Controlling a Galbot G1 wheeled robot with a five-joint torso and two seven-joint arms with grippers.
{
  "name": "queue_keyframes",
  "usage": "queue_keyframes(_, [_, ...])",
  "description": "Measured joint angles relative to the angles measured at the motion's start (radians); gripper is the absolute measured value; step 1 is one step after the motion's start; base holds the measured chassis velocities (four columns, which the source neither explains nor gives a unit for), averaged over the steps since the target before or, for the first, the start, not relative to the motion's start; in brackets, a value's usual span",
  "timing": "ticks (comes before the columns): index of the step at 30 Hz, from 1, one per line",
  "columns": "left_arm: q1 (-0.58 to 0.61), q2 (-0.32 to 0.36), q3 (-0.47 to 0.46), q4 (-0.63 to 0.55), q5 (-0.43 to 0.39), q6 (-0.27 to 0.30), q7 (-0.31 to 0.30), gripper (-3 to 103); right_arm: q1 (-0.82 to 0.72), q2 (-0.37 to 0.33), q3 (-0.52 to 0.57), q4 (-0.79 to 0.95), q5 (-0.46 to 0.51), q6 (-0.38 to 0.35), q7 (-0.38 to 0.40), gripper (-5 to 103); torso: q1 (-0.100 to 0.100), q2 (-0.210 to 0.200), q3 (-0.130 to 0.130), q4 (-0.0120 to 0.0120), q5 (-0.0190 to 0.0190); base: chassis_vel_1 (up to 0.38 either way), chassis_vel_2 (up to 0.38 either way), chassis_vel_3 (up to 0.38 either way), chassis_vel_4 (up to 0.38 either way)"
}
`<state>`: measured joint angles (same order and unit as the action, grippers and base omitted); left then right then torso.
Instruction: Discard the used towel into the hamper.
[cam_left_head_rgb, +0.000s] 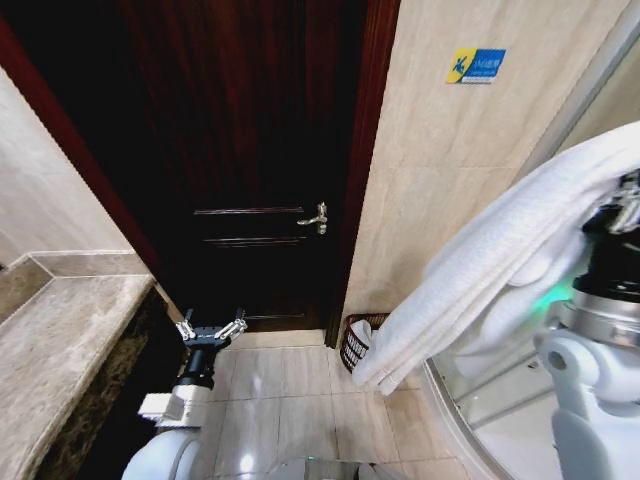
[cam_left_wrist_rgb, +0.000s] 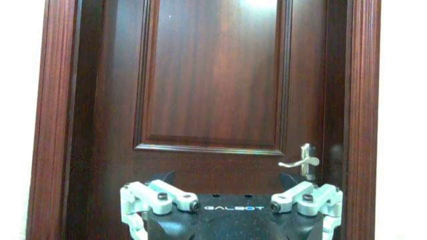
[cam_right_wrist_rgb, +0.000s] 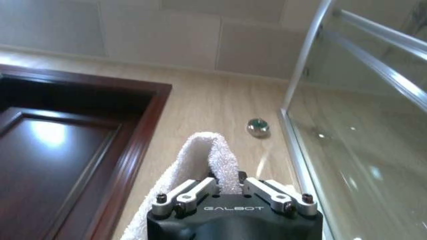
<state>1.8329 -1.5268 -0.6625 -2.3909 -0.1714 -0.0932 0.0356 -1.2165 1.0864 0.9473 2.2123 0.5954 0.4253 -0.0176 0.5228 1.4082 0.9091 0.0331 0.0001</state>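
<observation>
1. The right gripper (cam_right_wrist_rgb: 229, 192) is raised high on the robot's right side, its fingers clenched on a fold of the thick white terry towel (cam_left_head_rgb: 500, 270).
2. In the head view the towel drapes down and toward the robot's left from the gripper, its lower end hanging in front of the hamper.
3. The small dark red-brown open-weave wire hamper (cam_left_head_rgb: 355, 345) stands on the beige tiled floor (cam_left_head_rgb: 280, 400) against the beige tiled wall (cam_left_head_rgb: 440, 160), just beside the frame of the dark wooden door (cam_left_head_rgb: 250, 150).
4. Something white lies inside the hamper.
5. The left gripper (cam_left_head_rgb: 211, 329) is held low in front of the door, fingers spread apart and holding nothing.
6. A silver lever door handle (cam_left_wrist_rgb: 301, 161) shows beyond the left gripper in its wrist view.
7. A glass shower enclosure (cam_right_wrist_rgb: 373, 130) stands on the robot's right.
</observation>
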Motion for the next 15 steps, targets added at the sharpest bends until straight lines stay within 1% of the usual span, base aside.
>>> queue_keyframes(8, [0.000, 0.000, 0.000, 0.000, 0.000, 0.000, 0.000, 100, 0.009, 0.000, -0.003, -0.043, 0.008, 0.012, -0.029, 5, 0.000, 0.000, 0.000, -0.0002, 0.0000, 0.000, 0.000, 0.000, 0.000])
queue_keyframes(15, [0.000, 0.000, 0.000, 0.000, 0.000, 0.000, 0.000, 100, 0.016, 0.000, -0.006, -0.071, 0.020, 0.032, -0.044, 5, 0.000, -0.001, -0.001, -0.0001, -0.0001, -0.072, 0.088, 0.078, -0.073])
